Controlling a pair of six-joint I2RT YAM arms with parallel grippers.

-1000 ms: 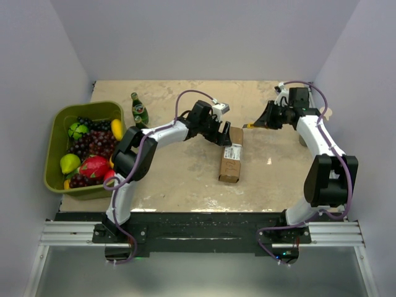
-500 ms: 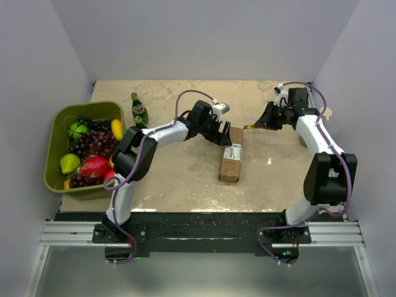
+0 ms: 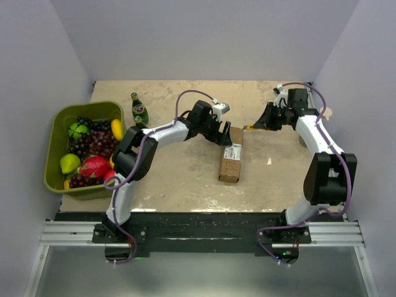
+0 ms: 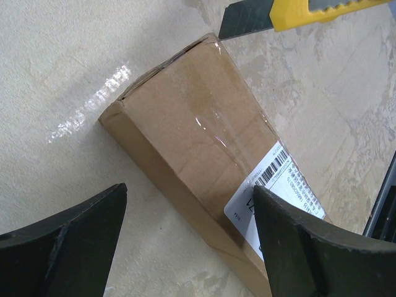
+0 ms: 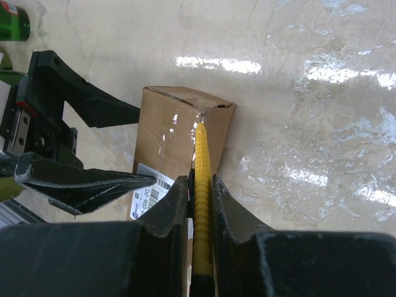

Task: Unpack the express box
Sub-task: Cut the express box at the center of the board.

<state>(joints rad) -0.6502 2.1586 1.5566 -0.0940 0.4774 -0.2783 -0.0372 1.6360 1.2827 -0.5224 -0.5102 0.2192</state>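
Fingers (image 5: 167,210) of the right gripper (image 5: 200,185) are clamped tight on the yellow utility knife (image 5: 202,154), blade (image 4: 247,21) out and pointing at the far end of the express box (image 3: 231,158). The blade tip sits just beside that end's top edge, where the clear tape (image 4: 210,117) wraps over. Whether it touches the box cannot be told. The box lies flat on the table (image 3: 185,179), sealed, with its white label (image 4: 278,179) around the middle of its top face. The left gripper (image 4: 190,192) hangs at the box's left side with its fingers (image 4: 62,247) wide apart, one reaching over the label, and it grips nothing. The step in hand looks like slitting the tape seam. To do it well, the left gripper probably needs to press or pinch the box first, since a light carton would likely slide under the blade. The blade should go in shallow at the far-end edge, then run straight down the tape line along the top face toward the label. It should stay on the seam and not tilt into the cardboard. The main risk is the left finger over the label, which lies in the cut's path, so it should hold the box's sides rather than its top.
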